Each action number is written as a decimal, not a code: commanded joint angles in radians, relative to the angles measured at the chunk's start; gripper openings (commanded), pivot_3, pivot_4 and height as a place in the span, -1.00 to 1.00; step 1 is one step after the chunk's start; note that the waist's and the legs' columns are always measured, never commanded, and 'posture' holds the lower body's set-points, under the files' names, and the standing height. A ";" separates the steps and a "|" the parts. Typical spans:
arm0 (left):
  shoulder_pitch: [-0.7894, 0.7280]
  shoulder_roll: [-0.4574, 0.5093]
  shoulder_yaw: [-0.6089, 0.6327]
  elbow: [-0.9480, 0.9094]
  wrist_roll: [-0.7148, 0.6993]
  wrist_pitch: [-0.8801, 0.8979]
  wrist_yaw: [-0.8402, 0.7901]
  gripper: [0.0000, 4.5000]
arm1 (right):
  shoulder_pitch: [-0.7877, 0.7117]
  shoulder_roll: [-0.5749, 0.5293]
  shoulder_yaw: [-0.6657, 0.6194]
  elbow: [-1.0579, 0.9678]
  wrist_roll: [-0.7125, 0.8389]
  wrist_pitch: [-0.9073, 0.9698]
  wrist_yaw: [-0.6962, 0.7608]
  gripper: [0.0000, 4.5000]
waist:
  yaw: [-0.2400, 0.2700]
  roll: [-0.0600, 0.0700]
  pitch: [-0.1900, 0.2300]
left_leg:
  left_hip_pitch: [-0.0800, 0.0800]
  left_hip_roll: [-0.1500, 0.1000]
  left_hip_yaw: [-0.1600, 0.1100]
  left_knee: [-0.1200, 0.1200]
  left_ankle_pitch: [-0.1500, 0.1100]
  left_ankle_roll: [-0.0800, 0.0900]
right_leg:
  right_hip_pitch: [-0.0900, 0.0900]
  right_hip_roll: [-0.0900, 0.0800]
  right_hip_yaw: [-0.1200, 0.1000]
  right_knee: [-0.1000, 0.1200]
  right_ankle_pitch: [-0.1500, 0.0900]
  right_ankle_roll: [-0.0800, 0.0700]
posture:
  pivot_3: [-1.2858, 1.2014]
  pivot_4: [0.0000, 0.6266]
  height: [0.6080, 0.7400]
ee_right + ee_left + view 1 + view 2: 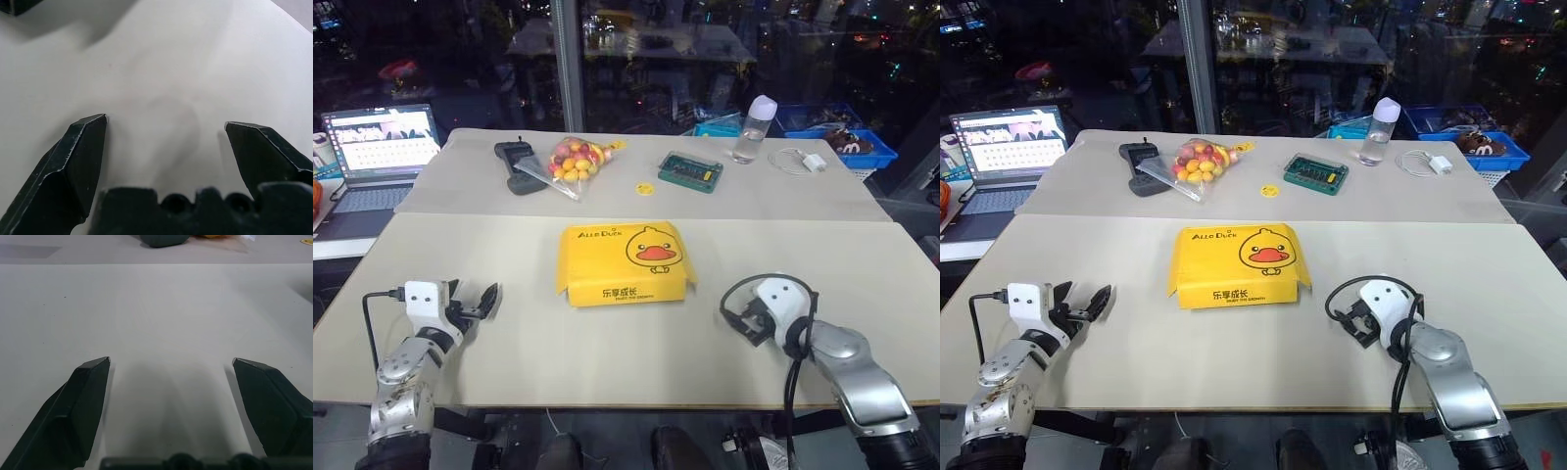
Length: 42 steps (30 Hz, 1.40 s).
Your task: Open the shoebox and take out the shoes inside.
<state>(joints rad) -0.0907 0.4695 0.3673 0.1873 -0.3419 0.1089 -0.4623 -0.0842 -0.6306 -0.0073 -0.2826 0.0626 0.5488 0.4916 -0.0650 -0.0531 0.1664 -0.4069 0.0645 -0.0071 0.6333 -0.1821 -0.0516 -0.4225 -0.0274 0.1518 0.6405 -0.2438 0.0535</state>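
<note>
My left hand [481, 302] hovers low over the table [626, 362] with its fingers spread wide and nothing between them; my right hand [751, 321] is likewise open and empty, tilted down a little. The shoebox [625, 262] lies between the two, slightly farther out, its long axis running across from one hand toward the other. I judge the right hand slightly nearer. The yellow lid with the duck face is still closed, so the shoes stay hidden inside.

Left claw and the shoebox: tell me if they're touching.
Apart. The left eye view shows bare table between the open left claw and the closed shoebox.
</note>
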 commanded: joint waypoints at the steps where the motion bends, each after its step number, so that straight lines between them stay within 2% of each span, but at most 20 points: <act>1: -0.020 -0.008 -0.034 0.026 0.006 0.002 -0.027 0.92 | 0.006 0.006 -0.070 0.051 0.002 0.005 -0.036 1.00 | 0.000 0.000 0.000 | 0.000 0.000 0.000 0.000 0.000 0.000 | 0.000 0.000 0.000 0.000 0.000 0.000 | 0.03 -0.52 0.58; 4: -0.067 0.058 -0.131 0.029 0.018 -0.014 -0.220 0.92 | -0.044 0.011 -0.137 0.094 0.056 0.018 -0.017 1.00 | 0.009 0.000 0.000 | -0.001 0.000 0.000 0.001 0.000 0.000 | 0.000 0.000 0.000 0.000 0.000 0.000 | 0.03 -0.52 0.58; 6: -0.073 0.080 -0.158 0.019 0.019 -0.014 -0.274 0.92 | -0.059 0.006 -0.133 0.092 0.077 0.018 0.016 1.00 | 0.011 0.000 0.000 | -0.003 -0.001 0.000 0.001 0.000 0.000 | -0.001 -0.001 0.000 -0.001 0.000 0.000 | 0.03 -0.52 0.58; 9: -0.078 0.176 -0.181 -0.048 -0.033 0.044 -0.438 0.92 | -0.091 -0.045 -0.117 0.031 0.218 0.047 0.224 1.00 | -0.002 0.000 0.001 | -0.005 0.000 0.000 0.001 0.000 0.000 | -0.002 0.000 0.000 0.000 0.000 0.000 | 0.03 -0.52 0.58; 11: -0.067 0.224 -0.188 -0.084 -0.050 0.069 -0.505 0.92 | -0.098 -0.075 -0.125 0.014 0.281 0.062 0.305 1.00 | -0.010 0.001 0.002 | -0.008 0.001 0.000 0.000 0.000 0.000 | -0.006 0.002 0.000 0.000 0.000 0.000 | 0.03 -0.52 0.58; 16: -0.058 0.281 -0.179 -0.141 -0.081 0.116 -0.572 0.92 | -0.110 -0.125 -0.118 0.037 0.297 0.049 0.357 1.00 | -0.008 0.001 0.003 | -0.008 0.002 0.000 -0.007 0.000 0.001 | -0.009 0.003 0.000 0.001 -0.001 0.005 | 0.03 -0.52 0.58; 22: -0.073 0.279 -0.169 -0.143 -0.078 0.136 -0.570 0.92 | -0.137 -0.113 -0.104 0.083 0.268 0.025 0.338 1.00 | -0.005 0.001 0.003 | -0.016 0.002 0.000 -0.005 0.000 0.001 | -0.015 0.003 -0.001 0.002 -0.001 0.005 | 0.03 -0.52 0.58; 24: -0.073 0.274 -0.167 -0.144 -0.076 0.135 -0.564 1.00 | -0.138 -0.112 -0.094 0.089 0.257 0.016 0.331 0.76 | -0.005 0.001 0.003 | -0.015 0.002 0.000 -0.005 0.000 0.001 | -0.015 0.003 -0.001 0.002 -0.001 0.005 | 0.03 -0.52 0.58; 26: -0.076 0.268 -0.165 -0.141 -0.076 0.133 -0.557 0.76 | -0.140 -0.106 -0.089 0.095 0.251 0.004 0.321 0.57 | -0.005 0.001 0.003 | -0.015 0.002 0.000 -0.004 0.000 0.001 | -0.015 0.003 -0.001 0.003 -0.001 0.005 | 0.03 -0.52 0.58; 27: -0.078 0.266 -0.164 -0.140 -0.077 0.132 -0.555 0.69 | -0.144 -0.103 -0.088 0.099 0.248 0.000 0.316 0.38 | -0.005 0.001 0.003 | -0.015 0.002 0.000 -0.004 0.000 0.001 | -0.015 0.003 -0.001 0.004 -0.001 0.005 | 0.03 -0.52 0.58; 28: -0.080 0.265 -0.164 -0.141 -0.079 0.132 -0.554 0.46 | -0.148 -0.100 -0.087 0.102 0.246 -0.003 0.312 0.20 | -0.005 0.001 0.003 | -0.015 0.002 0.000 -0.004 0.000 0.001 | -0.015 0.003 -0.001 0.004 -0.001 0.005 | 0.03 -0.52 0.58; 30: -0.084 0.262 -0.165 -0.142 -0.081 0.132 -0.552 0.17 | -0.156 -0.096 -0.084 0.105 0.243 -0.007 0.309 -0.05 | -0.005 0.001 0.003 | -0.015 0.002 0.000 -0.004 0.000 0.001 | -0.015 0.003 -0.001 0.005 -0.001 0.005 | 0.03 -0.52 0.58; 31: -0.086 0.260 -0.168 -0.143 -0.078 0.131 -0.550 -0.04 | -0.159 -0.094 -0.081 0.105 0.243 -0.007 0.310 -0.27 | -0.005 0.001 0.003 | -0.015 0.002 0.000 -0.004 0.000 0.001 | -0.015 0.003 -0.001 0.005 -0.001 0.005 | 0.03 -0.52 0.58; 32: -0.089 0.259 -0.174 -0.143 -0.074 0.128 -0.549 -0.22 | -0.163 -0.098 -0.067 0.100 0.239 -0.004 0.319 -0.41 | -0.005 0.001 0.003 | -0.015 0.002 0.000 -0.003 0.000 0.001 | -0.015 0.003 -0.001 0.005 -0.001 0.005 | 0.03 -0.52 0.58; 33: -0.090 0.257 -0.178 -0.144 -0.070 0.126 -0.549 -0.33 | -0.165 -0.100 -0.057 0.097 0.235 -0.002 0.326 -0.51 | -0.005 0.001 0.003 | -0.015 0.002 0.000 -0.003 0.000 0.001 | -0.015 0.003 -0.001 0.005 -0.001 0.005 | 0.03 -0.52 0.58; 34: -0.092 0.256 -0.182 -0.145 -0.068 0.126 -0.549 -0.56 | -0.166 -0.104 -0.045 0.092 0.231 0.000 0.333 -0.70 | -0.005 0.001 0.003 | -0.015 0.002 0.000 -0.003 0.000 0.001 | -0.015 0.003 -0.001 0.005 -0.001 0.005 | 0.03 -0.52 0.58; 35: -0.097 0.251 -0.193 -0.152 -0.065 0.129 -0.548 -0.71 | -0.166 -0.113 -0.008 0.075 0.218 -0.003 0.353 -0.84 | -0.005 0.001 0.003 | -0.015 0.002 0.000 -0.003 0.000 0.001 | -0.015 0.003 -0.001 0.006 -0.001 0.005 | 0.03 -0.52 0.58; 36: -0.101 0.248 -0.200 -0.157 -0.063 0.132 -0.548 -0.80 | -0.166 -0.120 0.017 0.063 0.209 -0.006 0.366 -0.88 | -0.005 0.001 0.003 | -0.015 0.002 0.000 -0.003 0.000 0.001 | -0.015 0.003 -0.001 0.006 -0.001 0.005 | 0.03 -0.52 0.58; 37: -0.106 0.242 -0.210 -0.166 -0.060 0.135 -0.546 -0.98 | -0.171 -0.123 0.048 0.050 0.197 -0.006 0.375 -0.88 | -0.004 0.001 0.003 | -0.015 0.002 0.000 -0.003 0.000 0.001 | -0.015 0.003 -0.001 0.006 -0.001 0.005 | 0.03 -0.52 0.58; 42: -0.106 0.237 -0.232 -0.223 -0.070 0.162 -0.552 -0.98 | -0.195 -0.115 0.130 0.004 0.171 0.003 0.391 -0.88 | -0.006 0.001 0.003 | -0.015 0.002 0.000 -0.001 0.000 0.001 | -0.015 0.003 0.000 0.006 -0.001 0.005 | 0.03 -0.52 0.58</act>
<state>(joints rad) -0.1940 0.6997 0.1286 0.0076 -0.3963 0.2658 -1.0100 -0.2615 -0.7395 0.1266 -0.2347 0.2396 0.5686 0.8754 -0.0705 -0.0519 0.1698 -0.4222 0.0667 -0.0073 0.6323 -0.1820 -0.0508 -0.4376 -0.0242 0.1513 0.6472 -0.2447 0.0587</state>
